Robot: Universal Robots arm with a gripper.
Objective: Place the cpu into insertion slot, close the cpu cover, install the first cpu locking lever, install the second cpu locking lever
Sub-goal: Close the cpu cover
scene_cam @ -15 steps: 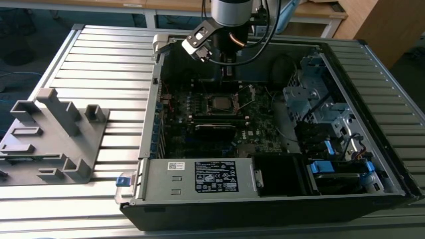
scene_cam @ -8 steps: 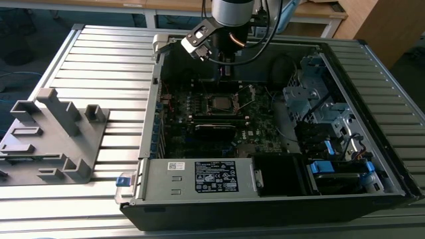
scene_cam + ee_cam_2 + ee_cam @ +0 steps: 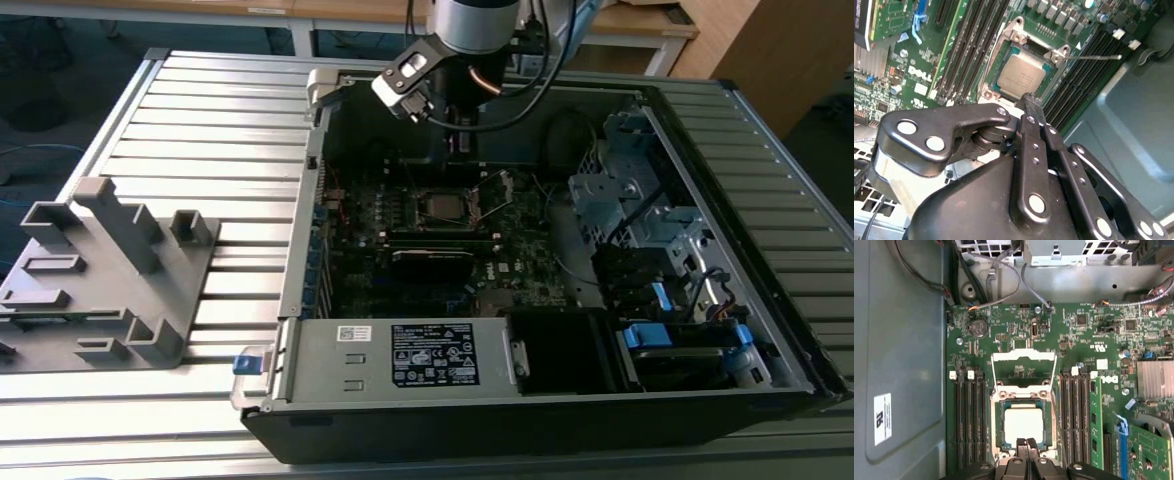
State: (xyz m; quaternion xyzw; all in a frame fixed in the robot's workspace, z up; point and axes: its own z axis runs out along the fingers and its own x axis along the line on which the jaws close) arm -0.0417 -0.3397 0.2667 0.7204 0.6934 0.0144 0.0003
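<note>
Over the edge of the flat square silver-grey cpu point(image 3: 1024, 424), seated in the square metal-rimmed insertion slot point(image 3: 999, 425), my black gripper point(image 3: 1027, 444) hangs empty, fingers pressed together; I judge the thin silver window-frame cpu cover point(image 3: 1024, 356), standing open, needs an even, unskewed push down.

I see the whole open computer case point(image 3: 534, 430) from high and well back in the exterior view; both wrist views look down close on the board point(image 3: 1084, 340), sharing the socket point(image 3: 998, 425)
</note>
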